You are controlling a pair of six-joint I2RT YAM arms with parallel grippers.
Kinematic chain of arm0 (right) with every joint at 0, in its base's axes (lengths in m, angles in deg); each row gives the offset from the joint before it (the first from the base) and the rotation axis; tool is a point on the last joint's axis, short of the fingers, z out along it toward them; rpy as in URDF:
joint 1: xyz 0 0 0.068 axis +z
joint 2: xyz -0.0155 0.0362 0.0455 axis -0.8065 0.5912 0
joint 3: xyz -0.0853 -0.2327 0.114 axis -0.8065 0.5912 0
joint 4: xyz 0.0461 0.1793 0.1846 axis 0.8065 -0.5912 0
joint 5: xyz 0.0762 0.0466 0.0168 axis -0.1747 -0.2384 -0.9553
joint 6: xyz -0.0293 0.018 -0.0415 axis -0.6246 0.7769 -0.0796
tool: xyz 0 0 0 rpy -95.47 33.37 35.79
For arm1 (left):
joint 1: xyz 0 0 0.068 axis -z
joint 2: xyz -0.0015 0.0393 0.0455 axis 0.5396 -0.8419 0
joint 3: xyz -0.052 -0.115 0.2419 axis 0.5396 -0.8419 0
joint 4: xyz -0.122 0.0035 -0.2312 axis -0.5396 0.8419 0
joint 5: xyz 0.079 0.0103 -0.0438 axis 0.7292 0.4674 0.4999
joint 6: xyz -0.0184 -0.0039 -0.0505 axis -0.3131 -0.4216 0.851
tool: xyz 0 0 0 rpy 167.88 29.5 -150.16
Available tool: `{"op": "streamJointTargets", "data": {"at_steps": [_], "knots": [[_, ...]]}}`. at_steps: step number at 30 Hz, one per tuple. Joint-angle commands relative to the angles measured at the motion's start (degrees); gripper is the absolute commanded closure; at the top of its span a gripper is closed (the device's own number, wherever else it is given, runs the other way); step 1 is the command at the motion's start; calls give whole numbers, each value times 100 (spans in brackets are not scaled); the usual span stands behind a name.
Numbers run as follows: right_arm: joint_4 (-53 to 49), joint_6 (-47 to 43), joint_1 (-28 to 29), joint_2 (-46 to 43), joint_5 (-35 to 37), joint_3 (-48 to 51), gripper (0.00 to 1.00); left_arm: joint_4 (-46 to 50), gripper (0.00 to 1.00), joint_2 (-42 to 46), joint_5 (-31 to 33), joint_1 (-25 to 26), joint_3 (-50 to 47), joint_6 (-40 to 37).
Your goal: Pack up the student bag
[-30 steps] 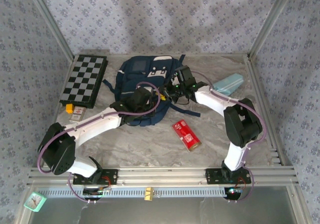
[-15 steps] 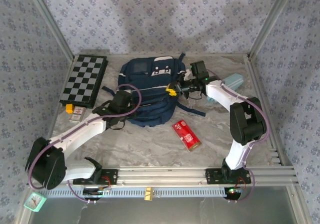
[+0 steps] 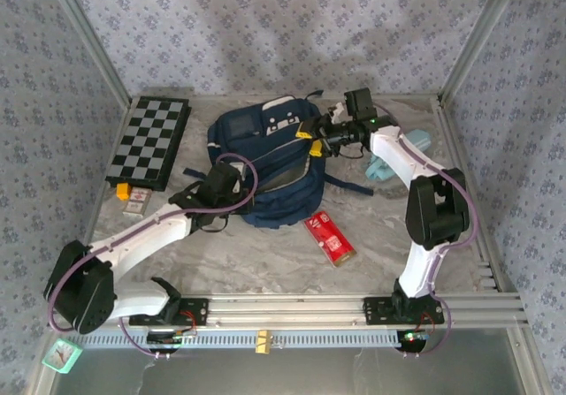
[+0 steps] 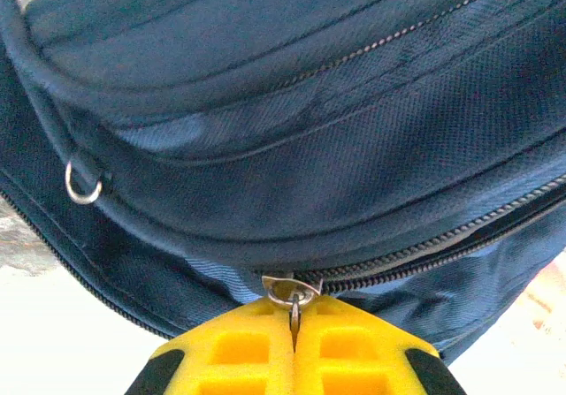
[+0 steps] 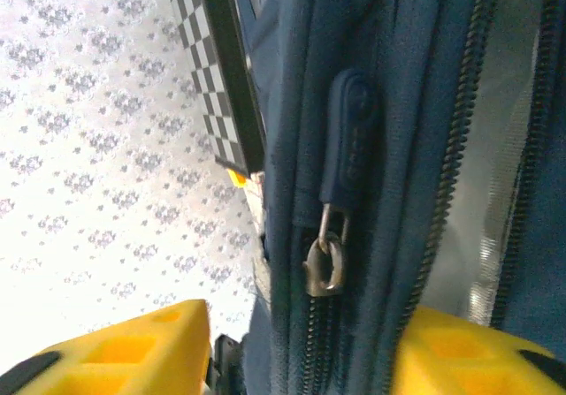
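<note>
The student bag, navy with a white front patch, lies at the middle back of the table with its main opening gaping toward the front right. My left gripper is at the bag's near left edge. Its yellow fingers are shut on a metal zipper pull. My right gripper is at the bag's right edge. In the right wrist view its fingers stand apart with the bag's zippered edge between them. That edge lies against the right finger, with a gap to the left one. A second slider hangs there.
A checkerboard lies at the back left, with a small yellow piece and a card at its near end. A red packet lies in front of the bag. A light-blue pencil case sits under the right arm.
The right gripper has moved back and to the right along the bag's edge. The bag has turned and its opening has widened. The left gripper has drawn back to the bag's near left.
</note>
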Motion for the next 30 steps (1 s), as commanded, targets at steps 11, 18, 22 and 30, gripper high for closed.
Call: {"op": "streamJointTargets", "data": {"at_steps": [11, 18, 22, 30], "knots": [[1491, 1517, 1469, -764, 2080, 1391, 37, -238, 100, -239, 83, 59, 447, -76], [1703, 1640, 1948, -374, 2798, 1161, 61, -270, 100, -307, 125, 58, 498, -72], [1228, 1364, 1926, -293, 2626, 925, 88, -96, 100, -155, 256, 71, 448, -52], [1109, 734, 1208, -598, 1033, 688, 100, 542, 100, 500, 896, 108, -49, 3]]}}
